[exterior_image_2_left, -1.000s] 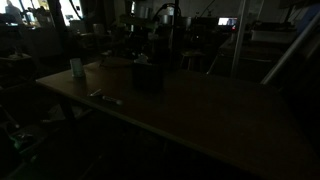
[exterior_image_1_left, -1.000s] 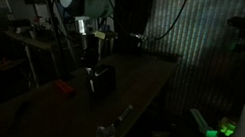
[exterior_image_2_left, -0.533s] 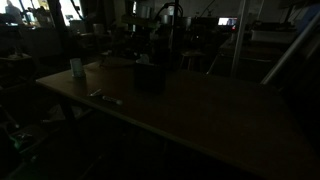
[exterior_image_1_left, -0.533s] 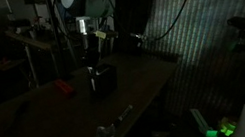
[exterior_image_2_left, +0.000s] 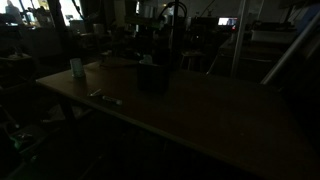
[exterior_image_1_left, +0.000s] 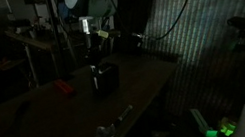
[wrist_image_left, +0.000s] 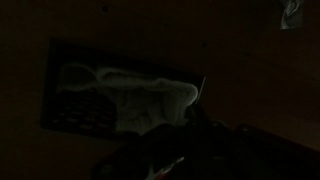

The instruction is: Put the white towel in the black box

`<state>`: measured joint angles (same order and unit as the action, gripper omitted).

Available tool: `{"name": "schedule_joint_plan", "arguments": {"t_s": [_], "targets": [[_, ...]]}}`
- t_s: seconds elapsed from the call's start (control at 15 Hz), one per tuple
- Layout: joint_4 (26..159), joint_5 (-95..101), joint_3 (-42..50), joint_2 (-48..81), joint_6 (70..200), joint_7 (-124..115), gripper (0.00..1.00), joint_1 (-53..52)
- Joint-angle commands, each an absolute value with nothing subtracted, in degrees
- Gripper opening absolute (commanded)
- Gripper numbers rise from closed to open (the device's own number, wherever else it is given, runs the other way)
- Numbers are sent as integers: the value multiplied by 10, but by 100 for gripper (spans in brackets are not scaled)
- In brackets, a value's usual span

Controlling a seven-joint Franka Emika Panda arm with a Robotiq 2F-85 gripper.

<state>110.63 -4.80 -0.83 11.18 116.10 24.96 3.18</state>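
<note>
The scene is very dark. The black box (exterior_image_1_left: 106, 77) stands on the table and also shows in an exterior view (exterior_image_2_left: 152, 78). In the wrist view the white towel (wrist_image_left: 135, 95) lies crumpled inside the black box (wrist_image_left: 52, 95), reaching its right side. My gripper (exterior_image_1_left: 97, 55) hangs straight over the box, close to its top, and also shows in an exterior view (exterior_image_2_left: 149, 58). In the wrist view the gripper (wrist_image_left: 190, 128) is only a dark mass next to the towel's right end. Its fingers cannot be made out.
A red object (exterior_image_1_left: 62, 87) lies on the table beside the box. A small metallic thing (exterior_image_1_left: 108, 130) lies near the table's edge. A teal cup (exterior_image_2_left: 77, 68) and a small long item (exterior_image_2_left: 105, 97) sit on the table. Cluttered benches stand behind.
The arm and gripper have shifted slightly to the right in both exterior views, and the black box beneath appears shifted with them.
</note>
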Motion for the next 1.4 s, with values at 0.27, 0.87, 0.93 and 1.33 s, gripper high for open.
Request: {"name": "schedule_joint_plan", "arguments": {"t_s": [0.27,0.87,0.93,1.33], "targets": [[1085,-9,5,136,1157,227,0,36],[1080,-15,4,130,1161,238,0,40],[1080,-13,5,130,1161,237,0,41],[1077,-5,10,129,1160,234,0,46]]}}
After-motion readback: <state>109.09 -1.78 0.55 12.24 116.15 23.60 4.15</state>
